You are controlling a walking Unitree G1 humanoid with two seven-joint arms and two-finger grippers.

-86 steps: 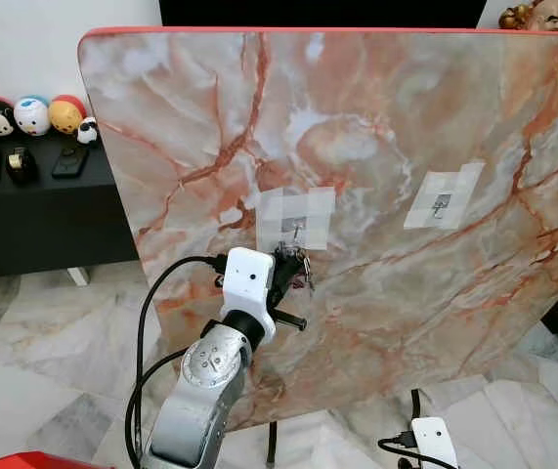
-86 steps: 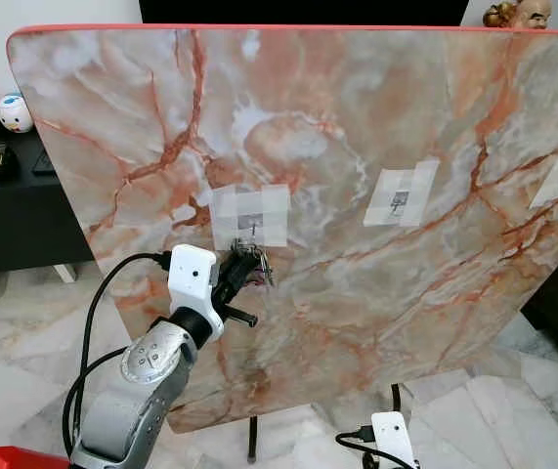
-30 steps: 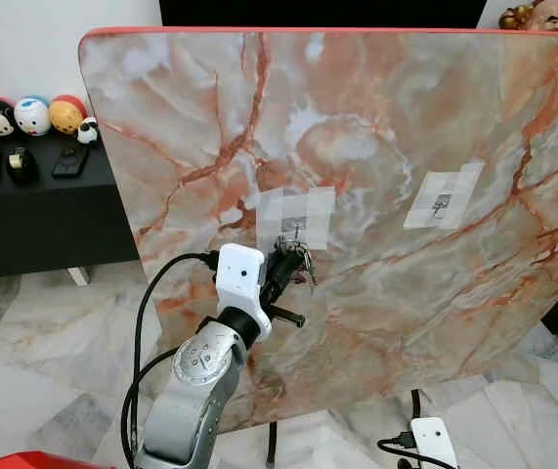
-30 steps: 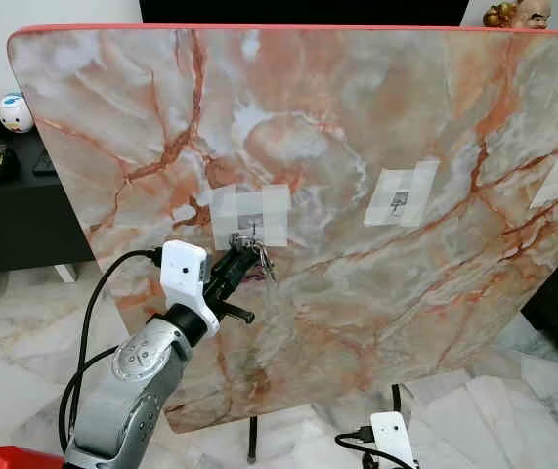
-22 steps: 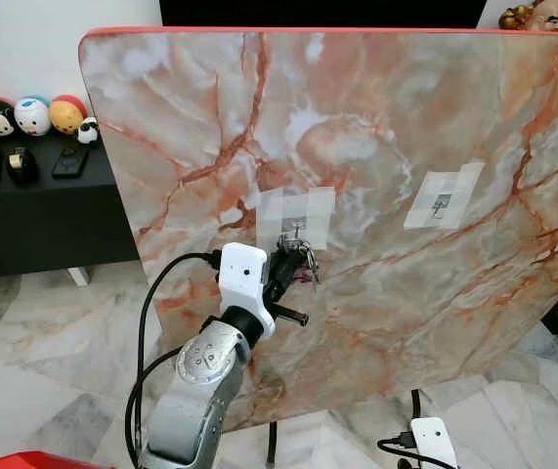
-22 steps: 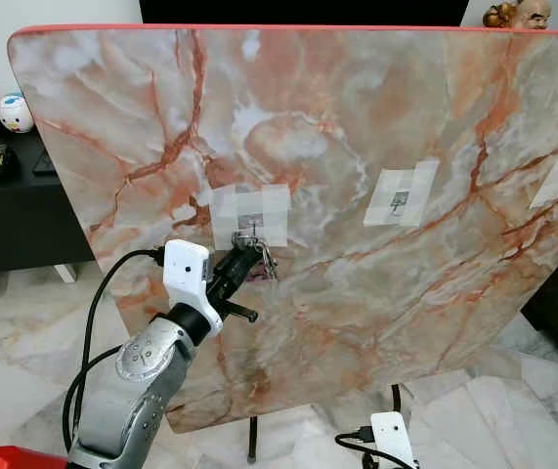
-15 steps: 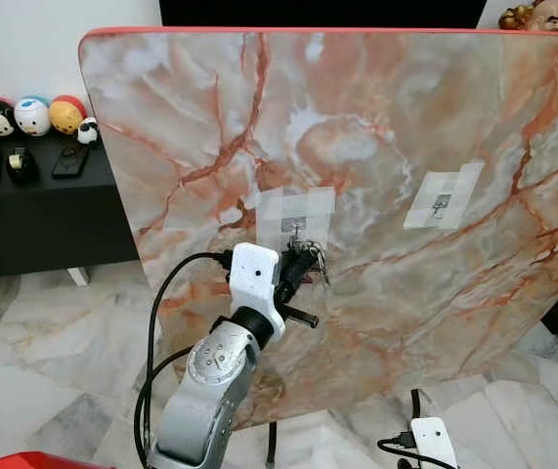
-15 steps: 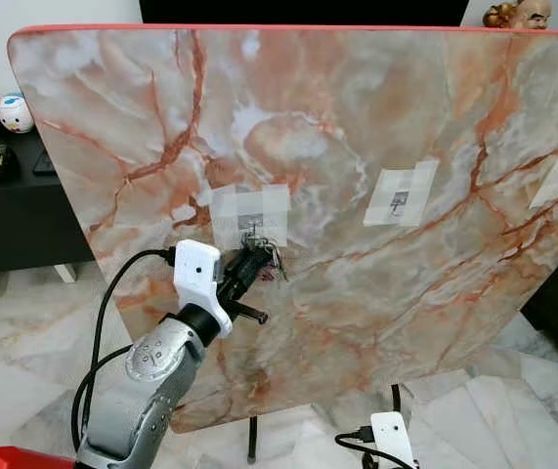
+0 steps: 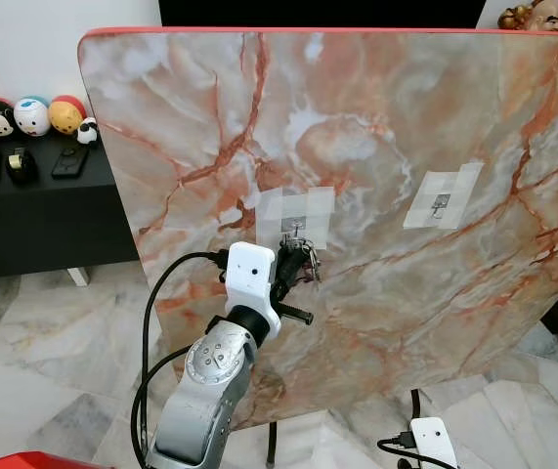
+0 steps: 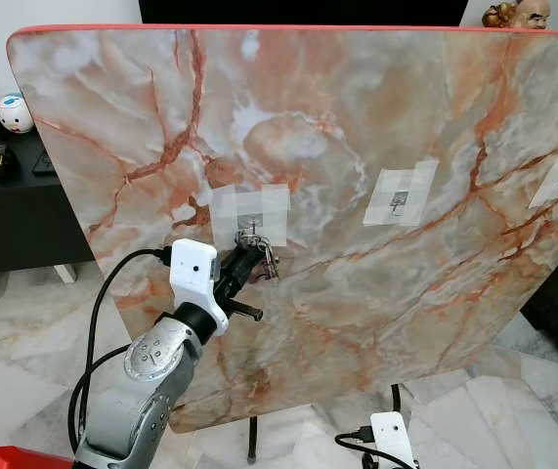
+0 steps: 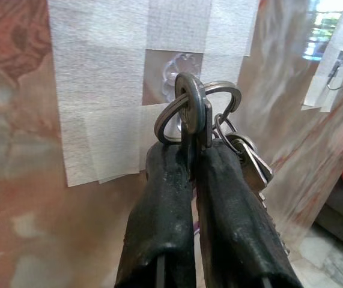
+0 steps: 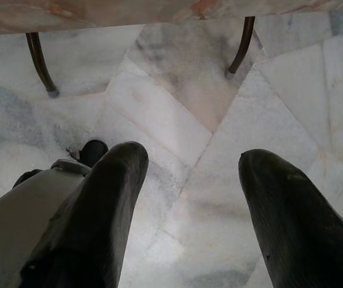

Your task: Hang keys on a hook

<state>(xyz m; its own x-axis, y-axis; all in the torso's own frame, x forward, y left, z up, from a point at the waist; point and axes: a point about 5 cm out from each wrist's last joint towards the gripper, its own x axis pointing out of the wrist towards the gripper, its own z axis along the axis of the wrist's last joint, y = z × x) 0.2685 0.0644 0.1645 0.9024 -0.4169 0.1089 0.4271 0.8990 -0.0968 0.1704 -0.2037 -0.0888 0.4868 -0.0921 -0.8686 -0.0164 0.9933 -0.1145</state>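
**Key ring brought up to the taped hook, not yet hung**

Nearest the camera, the right gripper [image 12: 186, 198] is held idle over the pale marble floor tiles [image 12: 177, 120], its two black fingers spread wide apart with nothing between them.

Further out, the left gripper [image 11: 196, 157] is raised on its silver arm against the tilted marble-patterned board [image 9: 406, 147]. Its fingers are pressed together on the bunch of metal keys on silver rings [image 11: 219, 129], pinched at the rings, with the key blades hanging down beside the fingers. Compared with half a second ago, the gripper has been drawn slightly back and lower, and over the last three seconds the bunch has stayed at the lower edge of the tape patch, close to the small clear hook under white tape [image 11: 180, 66]. In the wrist view the top ring is seen just in front of the hook; whether it is already caught on it cannot be told. It is judged that a ring must be slipped over the hook before release.

Beyond, a second taped hook [image 9: 442, 204] is fixed further right on the board.
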